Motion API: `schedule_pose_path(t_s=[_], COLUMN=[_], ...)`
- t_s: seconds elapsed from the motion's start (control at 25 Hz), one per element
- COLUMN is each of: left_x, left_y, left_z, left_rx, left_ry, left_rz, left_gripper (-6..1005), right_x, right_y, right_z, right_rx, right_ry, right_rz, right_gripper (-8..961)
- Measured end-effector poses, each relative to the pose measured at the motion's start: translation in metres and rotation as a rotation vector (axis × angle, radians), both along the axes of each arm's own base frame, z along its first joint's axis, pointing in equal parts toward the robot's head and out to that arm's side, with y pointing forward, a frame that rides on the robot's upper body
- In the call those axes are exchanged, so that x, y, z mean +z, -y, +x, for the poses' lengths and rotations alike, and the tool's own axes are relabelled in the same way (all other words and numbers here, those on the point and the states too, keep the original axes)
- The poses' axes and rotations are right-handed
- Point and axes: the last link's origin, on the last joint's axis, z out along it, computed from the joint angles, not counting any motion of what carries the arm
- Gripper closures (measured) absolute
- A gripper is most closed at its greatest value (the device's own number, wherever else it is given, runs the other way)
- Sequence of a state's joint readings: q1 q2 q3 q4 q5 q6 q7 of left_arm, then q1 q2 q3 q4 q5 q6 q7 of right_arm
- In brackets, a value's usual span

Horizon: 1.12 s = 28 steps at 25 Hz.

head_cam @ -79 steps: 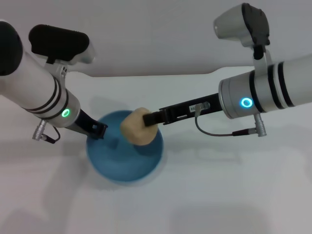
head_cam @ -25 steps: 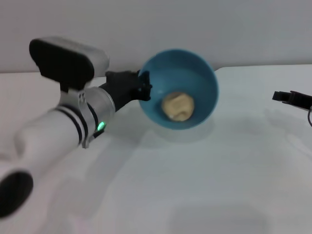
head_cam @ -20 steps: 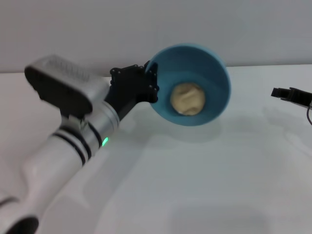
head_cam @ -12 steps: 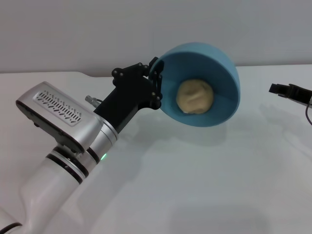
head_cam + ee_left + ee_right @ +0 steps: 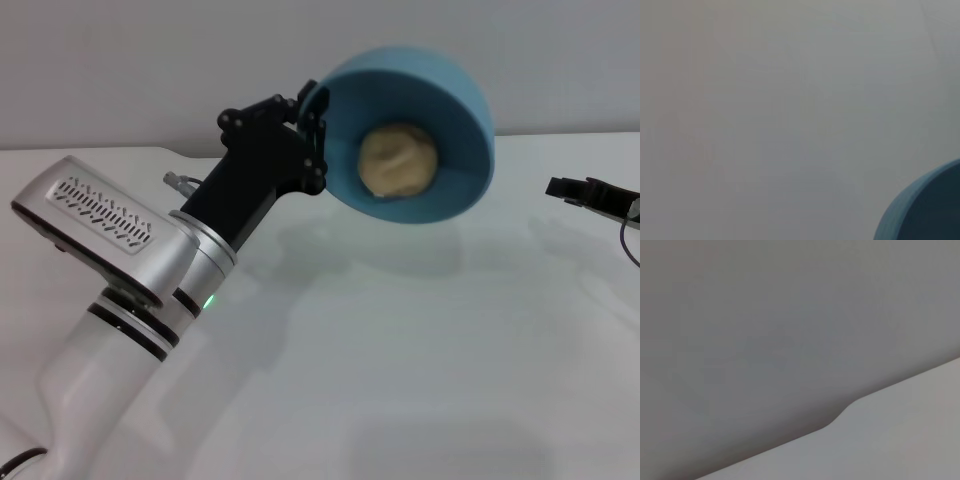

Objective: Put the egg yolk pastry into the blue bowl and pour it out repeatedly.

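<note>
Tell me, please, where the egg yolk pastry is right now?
In the head view, the egg yolk pastry sits inside the tilted blue bowl, held above the table by the left claw.

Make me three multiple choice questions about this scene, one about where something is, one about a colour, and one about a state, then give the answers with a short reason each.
1. Where is the egg yolk pastry?
A. Lying on the table
B. Inside the blue bowl
C. Held by the right gripper

2. What colour is the lit ring on the left arm's wrist?
A. Green
B. Red
C. White

3. How is the blue bowl sitting?
A. Flat on the table
B. Upside down on the table
C. Lifted off the table and tipped steeply on its side

Answers:
1. B, the tan ball shows against the bowl's inside in the head view.
2. A, a small green light glows on the left arm.
3. C, the left gripper clamps the bowl's rim in the air, its opening facing the head camera, while the right gripper waits at the right edge.
</note>
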<state>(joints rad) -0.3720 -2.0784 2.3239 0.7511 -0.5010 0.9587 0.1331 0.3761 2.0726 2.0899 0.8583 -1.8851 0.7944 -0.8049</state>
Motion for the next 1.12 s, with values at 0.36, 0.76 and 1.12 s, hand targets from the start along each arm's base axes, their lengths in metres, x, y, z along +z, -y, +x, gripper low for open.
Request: schedule_pose_path(t_s=[0.36,0.76,1.12], left_x=[0.002,0.016,0.021], left_y=[0.003,0.007,0.015], left_z=[0.001,0.000,0.005], left_rx=[-0.016,-0.016,-0.058], left_ry=[-0.025,0.032,0.077], left_rz=[0.089,0.194,0.230], left_gripper=[988,987,988], right_x=[-0.001,-0.003,-0.001], right_y=[0.003,0.003,0.003], right_z=[0.002,0.002,0.003], right_rx=[-0.009,-0.010,-0.015], right_ry=[-0.015,-0.019,-0.023], right_rz=[0.002,0.001,0.006], right_gripper=[680,679,679])
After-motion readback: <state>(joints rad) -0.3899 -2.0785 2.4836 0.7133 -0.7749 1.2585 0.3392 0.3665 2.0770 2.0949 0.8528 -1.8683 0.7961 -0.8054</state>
